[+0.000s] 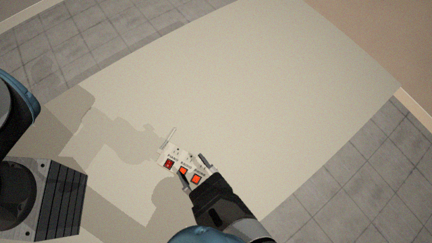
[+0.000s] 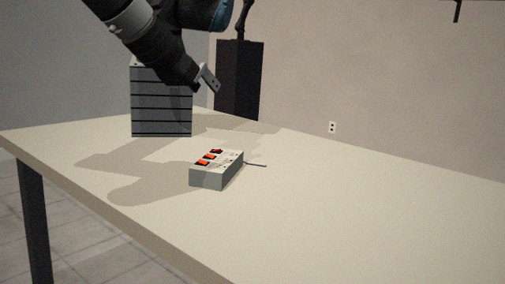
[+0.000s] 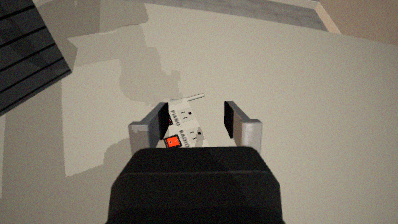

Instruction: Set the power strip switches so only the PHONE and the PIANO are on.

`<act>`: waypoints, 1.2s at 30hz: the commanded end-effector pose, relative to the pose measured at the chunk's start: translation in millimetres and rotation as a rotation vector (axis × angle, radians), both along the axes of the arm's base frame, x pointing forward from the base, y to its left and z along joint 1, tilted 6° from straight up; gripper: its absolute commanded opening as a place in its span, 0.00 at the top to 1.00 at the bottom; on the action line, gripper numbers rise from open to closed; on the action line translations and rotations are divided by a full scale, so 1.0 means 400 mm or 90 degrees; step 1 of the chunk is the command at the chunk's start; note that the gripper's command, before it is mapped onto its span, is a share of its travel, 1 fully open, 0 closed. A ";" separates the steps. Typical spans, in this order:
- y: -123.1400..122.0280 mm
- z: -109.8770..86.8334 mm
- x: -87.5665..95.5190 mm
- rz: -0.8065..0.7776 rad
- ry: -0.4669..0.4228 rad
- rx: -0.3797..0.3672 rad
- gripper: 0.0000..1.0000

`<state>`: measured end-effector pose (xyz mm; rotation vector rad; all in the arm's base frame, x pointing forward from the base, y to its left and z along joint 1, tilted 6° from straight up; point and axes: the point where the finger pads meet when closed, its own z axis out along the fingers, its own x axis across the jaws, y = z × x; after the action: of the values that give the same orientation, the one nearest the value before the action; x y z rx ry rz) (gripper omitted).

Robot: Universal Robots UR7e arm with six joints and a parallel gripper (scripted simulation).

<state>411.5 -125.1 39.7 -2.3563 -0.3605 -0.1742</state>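
I find the jaws fully apart with nothing between them; the gripper (image 3: pixel 195 122) hangs well above the power strip (image 2: pixel 216 167), which lies flat and upright on the bench (image 2: pixel 355 205). My top view reads the labels PIANO, RADIO, PHONE, with the PIANO switch (image 1: pixel 169 164) darker than the other two. Only the exterior view shows the height gap. The wrist view hides the PHONE end.

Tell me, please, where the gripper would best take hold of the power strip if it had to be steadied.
Probably across the two long sides of the power strip, from straight above. It lies flat, a low block, with its switches on top along one edge and a thin cord stub at the far end. The open gripper hangs well above it; whether its jaws span the width, the pictures do not settle.
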 end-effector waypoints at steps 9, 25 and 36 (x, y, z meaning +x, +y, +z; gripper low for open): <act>0.028 -0.055 -0.024 -0.192 0.018 -0.088 0.00; 0.060 -0.115 -0.047 -0.372 0.040 -0.163 0.00; 0.078 -0.149 -0.062 -0.488 0.052 -0.209 0.00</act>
<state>388.8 -97.1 -12.6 -2.6717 0.4858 -0.3627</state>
